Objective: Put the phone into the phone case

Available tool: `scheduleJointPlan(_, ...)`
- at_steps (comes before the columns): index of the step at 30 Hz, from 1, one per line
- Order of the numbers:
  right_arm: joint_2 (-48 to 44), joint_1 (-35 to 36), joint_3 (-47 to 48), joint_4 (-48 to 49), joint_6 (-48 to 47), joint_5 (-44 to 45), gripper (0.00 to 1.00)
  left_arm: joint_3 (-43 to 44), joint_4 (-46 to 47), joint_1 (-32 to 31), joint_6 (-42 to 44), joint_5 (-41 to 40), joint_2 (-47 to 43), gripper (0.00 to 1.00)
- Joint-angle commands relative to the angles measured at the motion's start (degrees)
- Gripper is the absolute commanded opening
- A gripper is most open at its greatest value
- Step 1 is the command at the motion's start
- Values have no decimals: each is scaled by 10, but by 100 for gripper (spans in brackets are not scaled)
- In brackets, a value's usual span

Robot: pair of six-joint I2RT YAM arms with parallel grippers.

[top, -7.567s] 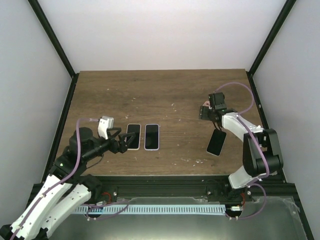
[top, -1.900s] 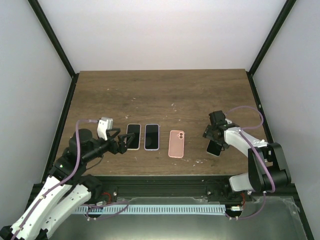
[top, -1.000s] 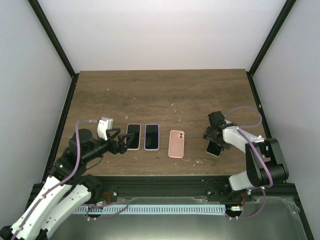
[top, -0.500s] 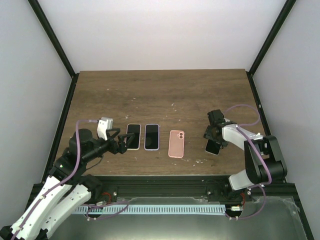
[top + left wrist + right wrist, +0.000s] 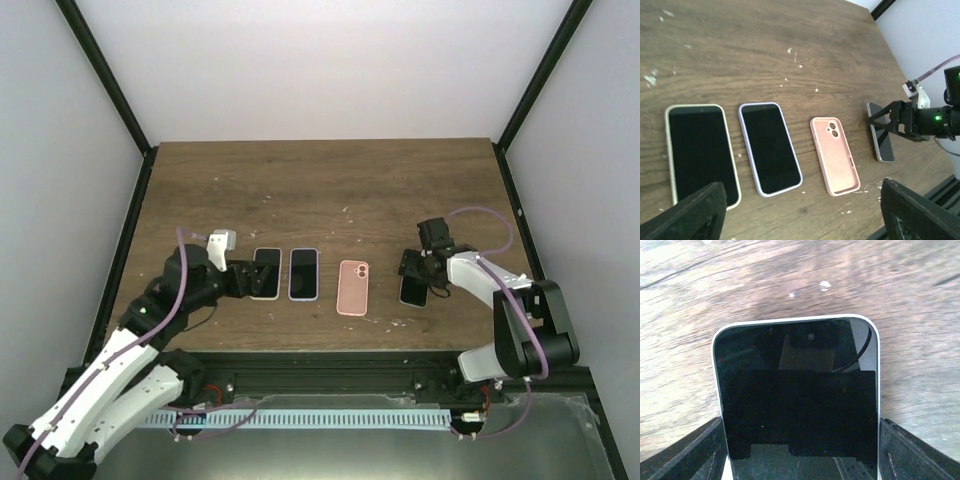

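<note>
An empty pink phone case (image 5: 352,287) lies open side up near the table's front edge; it also shows in the left wrist view (image 5: 835,162). A bare black phone (image 5: 412,292) with a silver rim lies just right of it, screen up. My right gripper (image 5: 418,272) is shut on the phone's long sides. In the right wrist view the phone (image 5: 797,385) fills the space between the two fingers (image 5: 685,452). My left gripper (image 5: 240,281) is open and empty, high over the table left of the cased phones.
Two cased phones lie screen up left of the pink case: a cream-rimmed one (image 5: 265,273) and a lilac-rimmed one (image 5: 303,273). Both show in the left wrist view, cream (image 5: 700,150) and lilac (image 5: 770,147). The table's front edge runs just below them.
The pink case, absent from the table in the oldest frame, lies there since. My right gripper has moved the phone left towards the case. My left arm has shifted forward towards the cased phones.
</note>
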Motion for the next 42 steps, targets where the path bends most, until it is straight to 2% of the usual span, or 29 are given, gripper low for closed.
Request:
scheduleJointPlan(1,-24,1,-5,25,-23,-60,66,-3,42,1,-35,32,38,84)
scheduleJointPlan(8,-77,26,2,20,-8,-121,64,-32,132,2,-66,111,134,73)
scheduleJointPlan(12,-100,59,13,22,18,-153,63,-45,190,1,-90,140,175,71)
scheduleJointPlan(16,-97,99,26,35,48,-183,63,-40,206,-5,-94,147,199,70)
scheduleJointPlan(21,-83,144,30,82,98,-207,63,-46,205,-18,-96,143,196,70)
scheduleJointPlan(28,-27,197,56,120,138,-195,63,-67,199,-23,-104,135,176,70)
scheduleJointPlan(42,43,216,63,143,173,-171,63,-90,178,-24,-100,119,134,71)
